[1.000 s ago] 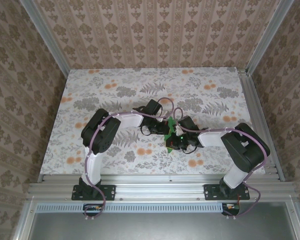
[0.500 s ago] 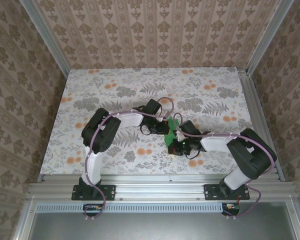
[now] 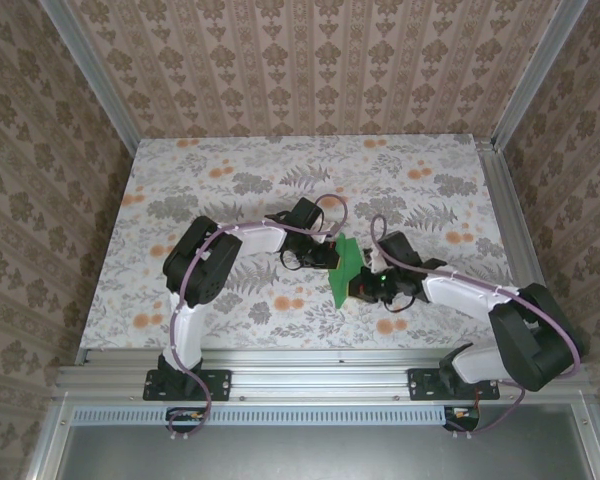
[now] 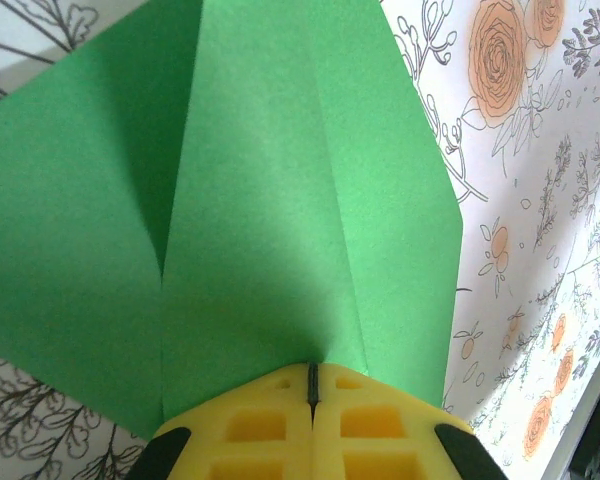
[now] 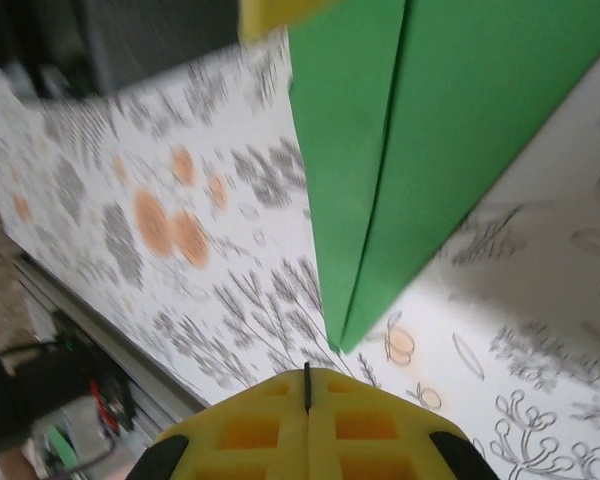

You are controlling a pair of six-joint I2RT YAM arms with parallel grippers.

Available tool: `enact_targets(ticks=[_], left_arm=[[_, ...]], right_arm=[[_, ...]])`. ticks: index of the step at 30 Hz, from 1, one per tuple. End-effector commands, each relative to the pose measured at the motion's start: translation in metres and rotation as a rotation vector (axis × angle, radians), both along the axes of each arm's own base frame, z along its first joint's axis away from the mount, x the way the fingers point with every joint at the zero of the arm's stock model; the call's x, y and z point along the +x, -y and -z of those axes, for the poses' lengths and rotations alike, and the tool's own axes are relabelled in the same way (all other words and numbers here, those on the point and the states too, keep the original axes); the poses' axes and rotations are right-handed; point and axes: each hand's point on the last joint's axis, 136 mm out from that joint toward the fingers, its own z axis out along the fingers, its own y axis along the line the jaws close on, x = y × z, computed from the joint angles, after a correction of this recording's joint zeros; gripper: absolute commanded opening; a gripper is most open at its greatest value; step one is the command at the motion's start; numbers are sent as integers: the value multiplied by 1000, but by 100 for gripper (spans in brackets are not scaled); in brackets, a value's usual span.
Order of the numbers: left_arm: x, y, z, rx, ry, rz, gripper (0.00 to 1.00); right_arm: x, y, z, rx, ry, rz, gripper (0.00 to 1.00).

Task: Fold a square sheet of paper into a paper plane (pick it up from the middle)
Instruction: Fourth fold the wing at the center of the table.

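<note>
The left gripper pressed its shut fingertips on the partly folded green paper plane where its creases met, holding it down on the middle of the floral tabletop, between the two arms. The right gripper hung just short of the paper's lower corner, fingers clenched on nothing. Pressed down at one narrow spot, the thin paper could twist or slip; a closed-fingered nudge might crumple its folds.
</note>
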Motion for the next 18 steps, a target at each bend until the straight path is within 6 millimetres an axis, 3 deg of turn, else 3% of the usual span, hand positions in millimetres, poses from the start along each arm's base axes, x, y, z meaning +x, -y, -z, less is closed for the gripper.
enact_targets(ticks=[1, 9, 18], left_arm=[[-17, -56, 80, 299, -56, -39, 0], [-12, -45, 63, 253, -30, -33, 0], [-4, -32, 35, 179, 10, -30, 0]], right_arm=[[28, 0, -18, 47, 46, 68, 4], [77, -3, -3, 73, 45, 127, 3], [98, -2, 27, 43, 2, 143, 3]])
